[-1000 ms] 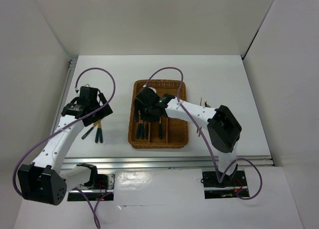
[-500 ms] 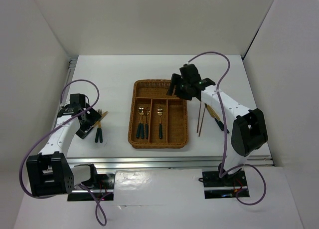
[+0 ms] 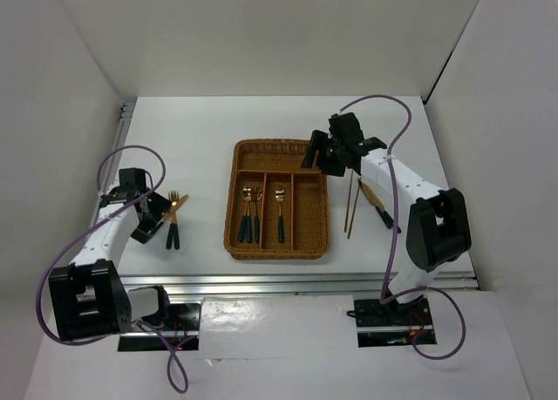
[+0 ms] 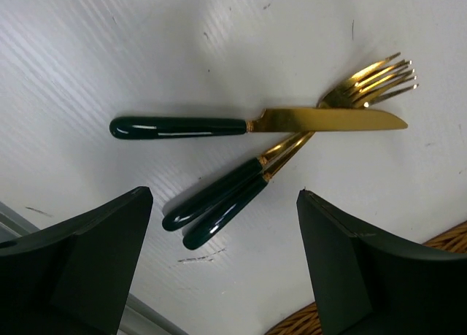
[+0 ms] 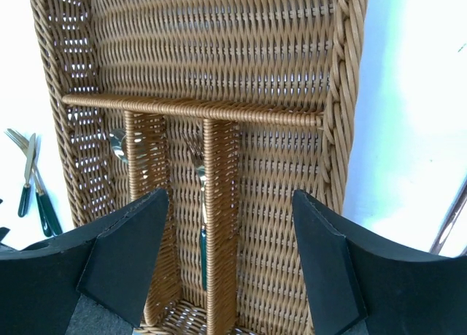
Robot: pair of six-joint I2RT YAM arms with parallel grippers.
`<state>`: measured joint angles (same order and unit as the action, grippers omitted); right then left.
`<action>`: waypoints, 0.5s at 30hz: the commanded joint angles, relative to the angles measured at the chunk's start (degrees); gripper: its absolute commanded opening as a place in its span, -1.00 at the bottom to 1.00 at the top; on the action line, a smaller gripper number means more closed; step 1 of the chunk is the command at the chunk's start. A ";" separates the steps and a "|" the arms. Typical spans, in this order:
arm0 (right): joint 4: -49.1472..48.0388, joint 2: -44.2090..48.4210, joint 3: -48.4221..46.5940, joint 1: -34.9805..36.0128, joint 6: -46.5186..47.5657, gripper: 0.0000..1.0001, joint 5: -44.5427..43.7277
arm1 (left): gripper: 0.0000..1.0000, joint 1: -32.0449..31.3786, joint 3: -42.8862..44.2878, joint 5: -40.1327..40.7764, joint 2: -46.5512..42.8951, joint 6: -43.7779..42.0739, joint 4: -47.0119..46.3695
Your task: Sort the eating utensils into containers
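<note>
Top external view shows you the brown woven tray (image 3: 279, 253) in the middle of the white table (image 3: 192, 130). The tray has three long slots and one slot going across at its 12 o'clock end. The left long slot holds three spoons (image 3: 251, 215) with gold heads and dark handles. The middle long slot holds one more utensil (image 3: 280, 213), a fork.

At 9 o'clock from the tray, two forks (image 3: 173, 234) lie on the table. Your left gripper (image 3: 150, 226) hangs just beside them. In the left wrist view its fingers (image 4: 87, 262) are spread wide and hold nothing. Between the fingers you see a knife (image 4: 255, 122) lying across the two forks (image 4: 222, 200). The forks lie side by side and touch each other. The knife's gold blade crosses their necks.

At 3 o'clock from the tray, two thin reddish chopsticks (image 3: 351, 210) lie close together on the table. Just past them lie two more gold and dark utensils (image 3: 380, 206), too small to name.

Your right gripper (image 3: 316, 152) hangs over the tray's 1 o'clock corner. In the right wrist view its fingers (image 5: 124, 255) are also spread wide and hold nothing. Below them you see the cross slot and the tops of the long slots, with a spoon head (image 5: 117, 144) in one.
</note>
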<state>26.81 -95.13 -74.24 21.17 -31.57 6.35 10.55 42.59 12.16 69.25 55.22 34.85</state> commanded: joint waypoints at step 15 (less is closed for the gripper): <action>-3.25 1.88 1.82 -1.56 1.34 0.52 1.82 | 0.99 0.79 9.61 -5.55 7.30 -20.32 -1.20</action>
<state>26.04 -95.13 -72.84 20.53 -31.16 7.68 11.11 48.31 10.26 76.31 41.34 33.69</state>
